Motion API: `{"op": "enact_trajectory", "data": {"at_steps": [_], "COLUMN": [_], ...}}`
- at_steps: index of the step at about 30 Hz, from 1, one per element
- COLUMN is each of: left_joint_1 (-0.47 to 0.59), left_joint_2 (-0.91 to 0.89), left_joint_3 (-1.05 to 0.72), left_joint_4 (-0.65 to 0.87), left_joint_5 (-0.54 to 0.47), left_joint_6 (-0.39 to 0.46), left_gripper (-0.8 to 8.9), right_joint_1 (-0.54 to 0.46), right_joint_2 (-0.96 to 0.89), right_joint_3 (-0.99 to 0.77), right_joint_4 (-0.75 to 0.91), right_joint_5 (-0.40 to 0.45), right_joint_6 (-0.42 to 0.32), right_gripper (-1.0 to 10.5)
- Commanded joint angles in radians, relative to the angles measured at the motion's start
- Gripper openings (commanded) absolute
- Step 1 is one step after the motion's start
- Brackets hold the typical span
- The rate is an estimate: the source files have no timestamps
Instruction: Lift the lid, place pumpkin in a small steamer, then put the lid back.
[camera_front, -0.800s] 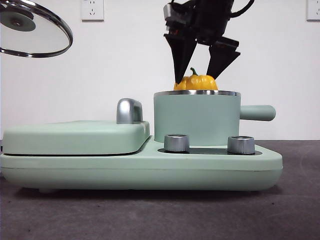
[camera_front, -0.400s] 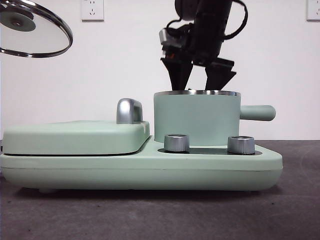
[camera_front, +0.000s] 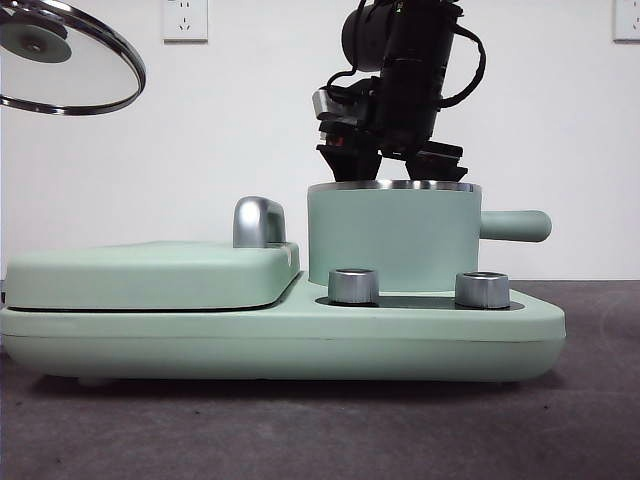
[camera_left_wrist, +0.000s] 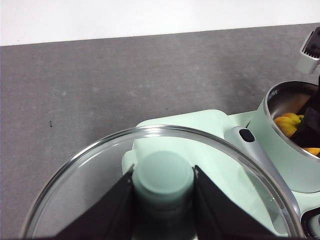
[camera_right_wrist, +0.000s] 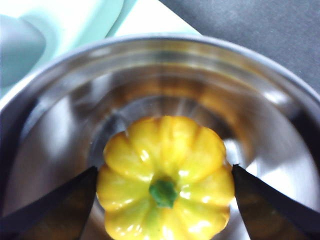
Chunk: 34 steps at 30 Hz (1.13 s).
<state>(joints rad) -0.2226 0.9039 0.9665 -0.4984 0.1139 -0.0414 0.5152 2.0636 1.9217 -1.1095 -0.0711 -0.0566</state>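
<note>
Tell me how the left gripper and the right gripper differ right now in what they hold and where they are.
The left gripper is shut on the lid by its mint knob, held high off to one side; the right gripper is down inside the small steamer. The left carries glass and steel in open air; the right flanks the pumpkin between steel walls, contact unclear. Both have black jaws on either side of a task item.

Yellow-orange pumpkin (camera_right_wrist: 165, 175), green stem; mint-green steamer (camera_front: 392, 238).
</note>
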Motion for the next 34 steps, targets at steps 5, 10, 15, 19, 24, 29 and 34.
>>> {"op": "enact_trajectory", "data": {"at_steps": [5,10,15,19,24,29,34], "left_joint_1": [0.0,0.0,0.0,0.0,0.0,0.0,0.0], "left_joint_2": [0.005,0.005,0.005,0.005,0.005,0.005,0.005], "left_joint_3": [0.014,0.014,0.014,0.014,0.014,0.014,0.014], "left_joint_4": [0.026,0.026,0.026,0.026,0.014,0.016,0.016], "left_joint_5": [0.006,0.006,0.006,0.006,0.006,0.006,0.006], "left_joint_6": [0.006,0.006,0.006,0.006,0.006,0.007,0.006], "left_gripper": [0.1,0.1,0.1,0.1,0.1,0.1,0.1], "right_joint_1": [0.013,0.013,0.013,0.013,0.013,0.013,0.012], "right_joint_2": [0.037,0.037,0.038,0.038,0.038,0.032,-0.038], "right_joint_3": [0.029,0.029,0.029,0.029,0.029,0.032,0.056], "right_joint_4": [0.011,0.011,0.017,0.016,0.022,0.024,0.009], "right_joint_5": [0.001,0.0,-0.002,-0.008,-0.008,-0.007,-0.005], "right_joint_6": [-0.015,-0.014,-0.014,-0.014,-0.014,-0.014,-0.014], "right_gripper": [3.6,3.6,3.6,4.1,4.5,4.5,4.5]}}
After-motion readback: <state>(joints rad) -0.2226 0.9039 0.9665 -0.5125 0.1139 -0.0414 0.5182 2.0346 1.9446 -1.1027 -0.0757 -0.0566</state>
